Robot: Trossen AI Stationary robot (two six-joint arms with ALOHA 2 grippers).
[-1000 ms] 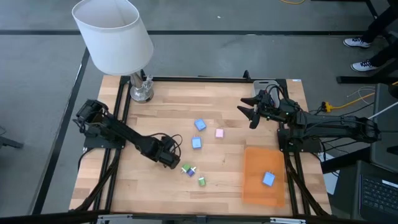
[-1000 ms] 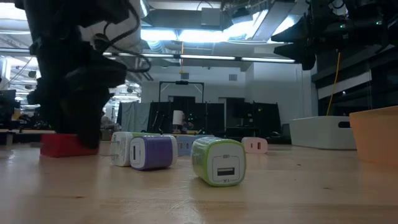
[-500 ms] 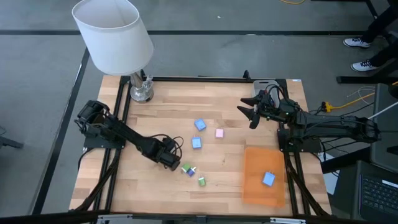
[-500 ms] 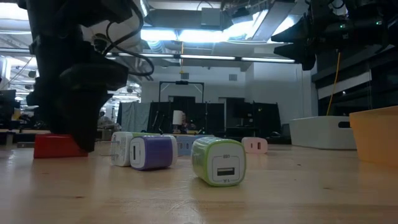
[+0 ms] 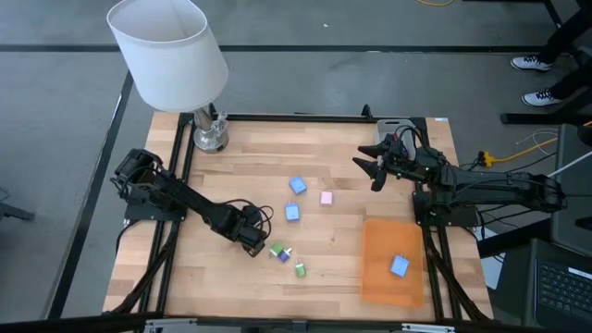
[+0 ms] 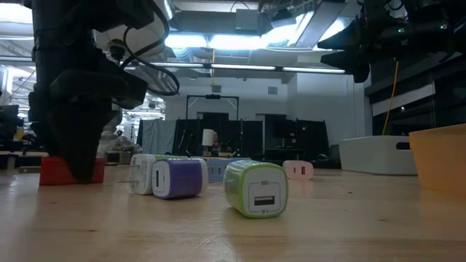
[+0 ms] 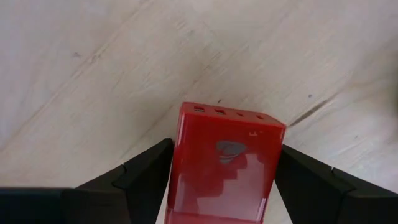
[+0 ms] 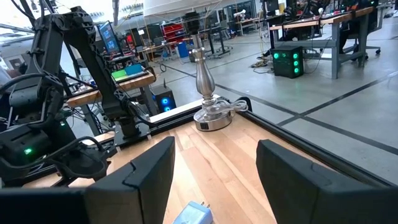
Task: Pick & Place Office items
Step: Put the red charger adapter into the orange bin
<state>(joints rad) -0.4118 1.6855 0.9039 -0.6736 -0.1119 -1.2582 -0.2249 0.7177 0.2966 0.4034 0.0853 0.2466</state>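
Straddling the red block [image 7: 225, 163] on the wooden table [image 5: 342, 240] with fingers apart, the left gripper [image 7: 222, 180] seems poised to clamp it, while the right gripper [image 5: 370, 167] hovers open near the back.

Even, bright light falls on the wooden table [image 5: 324, 157] in the high view, with only soft, short shadows. In the low view, ceiling lights [image 6: 218, 40] glare from behind, so the left arm [image 6: 80, 87] reads as a dark silhouette. The red block [image 7: 224, 165] in the left wrist view looks slightly soft, with a faint reflection on its face.
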